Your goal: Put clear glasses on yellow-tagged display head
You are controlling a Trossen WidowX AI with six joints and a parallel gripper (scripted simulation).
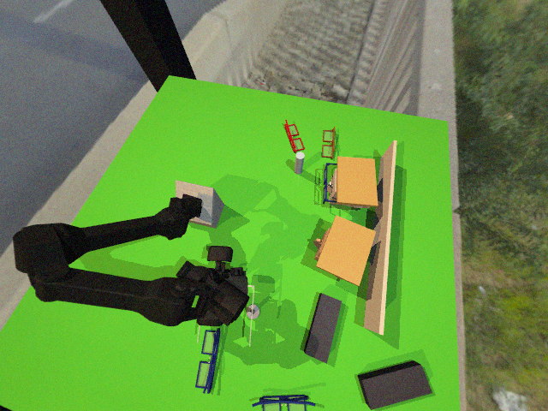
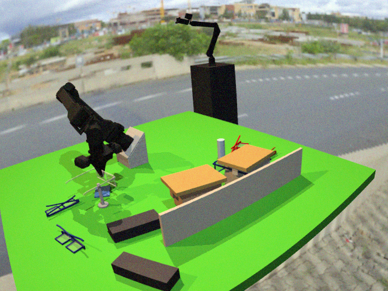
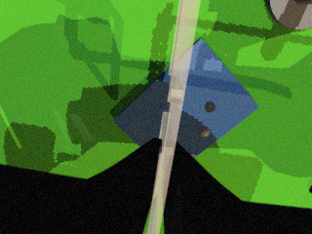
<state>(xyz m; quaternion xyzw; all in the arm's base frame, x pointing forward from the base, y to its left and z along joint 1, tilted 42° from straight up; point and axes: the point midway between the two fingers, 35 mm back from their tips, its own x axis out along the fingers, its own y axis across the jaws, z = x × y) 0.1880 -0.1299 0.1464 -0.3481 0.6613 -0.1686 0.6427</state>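
Observation:
The clear glasses [image 1: 251, 329] [image 2: 79, 175] [image 3: 189, 24] hang above the green table with their temples spread. My gripper [image 2: 102, 174] [image 3: 163, 148] is shut on their pale frame, over the blue square pad [image 2: 99, 192] [image 3: 229, 104]. In the top view the arm hides the fingertips. One head [image 1: 320, 248] [image 2: 179, 199] is under a tilted orange slab [image 1: 347, 249] [image 2: 194, 179], without glasses that I can see. The other head [image 1: 334, 183] [image 2: 232, 176] is under a second orange slab [image 1: 357, 181] [image 2: 247, 157] and has dark blue glasses [image 1: 325, 181] at its face. I cannot see a yellow tag.
A thin post [image 2: 100, 195] on a round base [image 1: 253, 312] stands close by the held glasses. A long upright board [image 1: 384, 252] [image 2: 231, 200] is behind the heads. Two dark blocks [image 1: 324, 327] [image 1: 394, 384], a grey post [image 1: 299, 163], a wedge [image 2: 140, 153], and red and blue glasses stand around.

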